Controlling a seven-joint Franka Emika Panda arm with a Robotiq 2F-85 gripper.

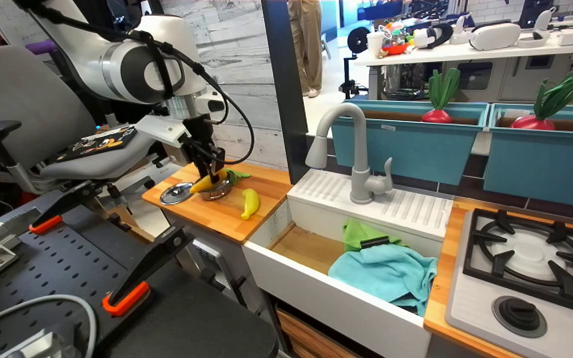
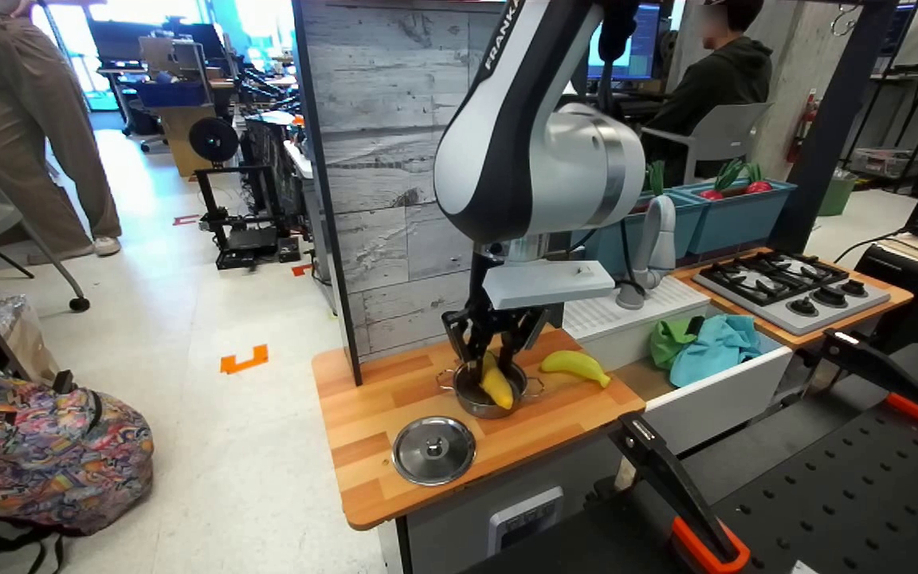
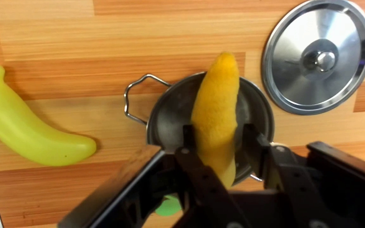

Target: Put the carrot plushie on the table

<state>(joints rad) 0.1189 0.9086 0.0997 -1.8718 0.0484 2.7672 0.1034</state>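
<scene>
The carrot plushie is a tapering yellow-orange soft toy [image 3: 217,104] lying across the small steel pot [image 3: 169,120], its tip reaching over the rim. It also shows in both exterior views [image 1: 204,185] [image 2: 497,388]. Green leaves [image 1: 238,175] show at its thick end, partly hidden by my gripper. My gripper [image 3: 219,136] is low over the pot, with one finger on each side of the plushie. The left finger in the wrist view is against or very close to it; a gap shows at the right finger, so the gripper is open. The pot stands on the wooden table [image 2: 363,446].
A yellow-green toy banana [image 3: 33,129] lies on the table beside the pot. A steel lid [image 2: 433,450] lies on the pot's other side. A wall panel [image 2: 395,279] rises behind the table. The sink [image 1: 311,303] with cloths [image 1: 381,271] adjoins the table.
</scene>
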